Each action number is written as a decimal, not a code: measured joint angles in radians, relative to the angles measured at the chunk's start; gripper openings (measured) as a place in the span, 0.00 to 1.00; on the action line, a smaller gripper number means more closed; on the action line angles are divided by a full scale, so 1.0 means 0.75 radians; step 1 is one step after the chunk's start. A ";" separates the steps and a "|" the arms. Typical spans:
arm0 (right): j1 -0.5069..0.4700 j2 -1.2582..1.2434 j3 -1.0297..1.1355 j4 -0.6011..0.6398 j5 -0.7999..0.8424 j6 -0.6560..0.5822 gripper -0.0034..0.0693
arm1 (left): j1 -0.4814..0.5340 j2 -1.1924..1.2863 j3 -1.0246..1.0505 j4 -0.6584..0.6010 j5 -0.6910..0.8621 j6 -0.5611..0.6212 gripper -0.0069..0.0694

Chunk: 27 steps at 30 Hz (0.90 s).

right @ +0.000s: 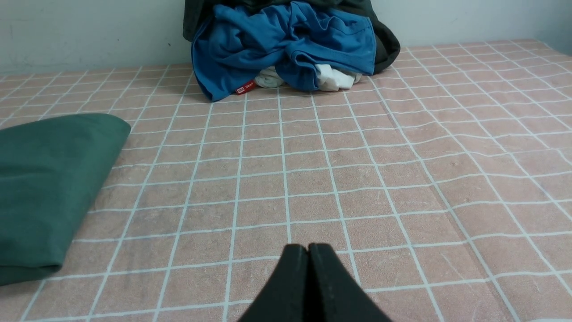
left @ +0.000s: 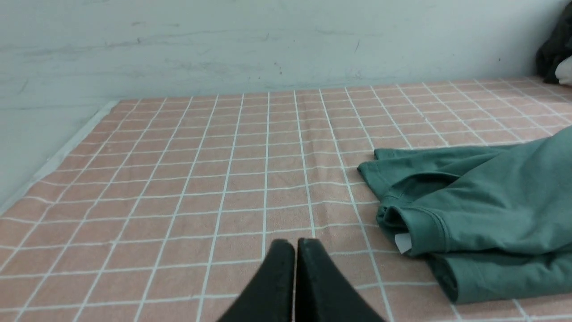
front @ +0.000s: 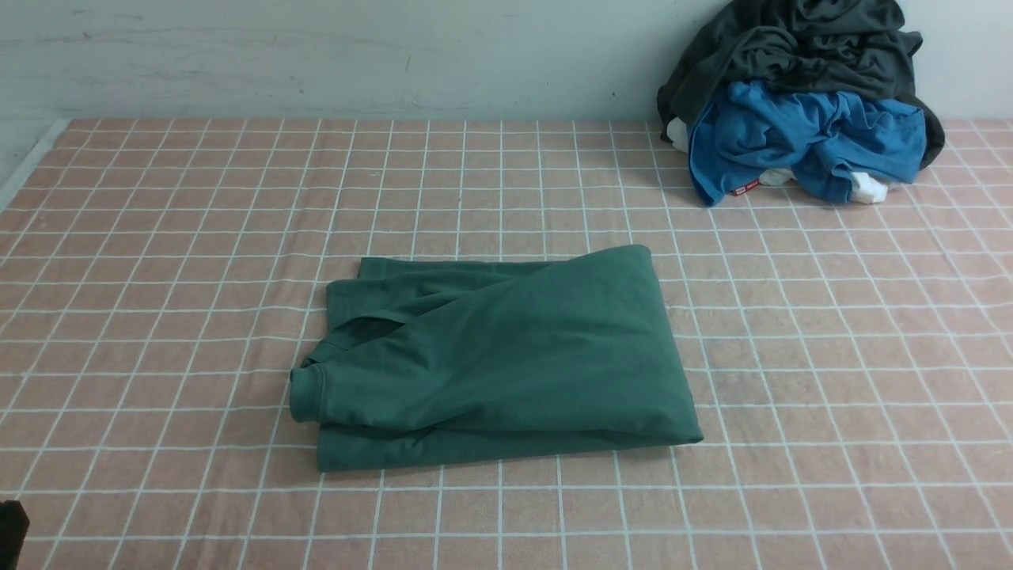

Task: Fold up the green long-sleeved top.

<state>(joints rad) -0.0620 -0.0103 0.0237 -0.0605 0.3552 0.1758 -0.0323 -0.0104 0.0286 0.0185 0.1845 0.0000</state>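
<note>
The table (front: 831, 380) takes up pretty much the whole shot, covered in a pinkish cloth with a white grid on it, running back to a pale wall (front: 356, 55). Sitting around the middle of it is the green long-sleeved top (front: 506, 356), folded into a chunky rectangle with a ribbed cuff poking out at its left edge and a bit of white label showing in the left wrist view. Nothing's touching it.

Way off in the far right corner against the wall there's a laundry pile: a dark grey garment (front: 799, 47) on top, a blue garment (front: 799, 134) under it, some white fabric (front: 866, 188) peeking out below.

The left gripper (left: 295, 243) has its fingers pressed together, over bare table just beside the cuff side. The right gripper (right: 308, 248) is pressed together too, holding nothing, off to the top's right side.
</note>
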 joint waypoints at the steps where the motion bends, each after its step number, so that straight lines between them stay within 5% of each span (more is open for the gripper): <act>1: 0.000 0.000 0.000 0.000 0.000 0.000 0.03 | 0.000 0.000 0.000 0.001 0.006 0.000 0.09; 9: 0.000 0.000 0.000 0.000 0.000 0.000 0.03 | 0.000 0.000 -0.011 0.004 0.196 0.000 0.09; 27: 0.000 0.000 0.000 0.000 0.000 0.000 0.03 | 0.003 0.000 -0.011 0.003 0.198 0.000 0.09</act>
<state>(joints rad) -0.0620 -0.0103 0.0237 -0.0605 0.3552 0.1758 -0.0300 -0.0104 0.0205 0.0205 0.3333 0.0000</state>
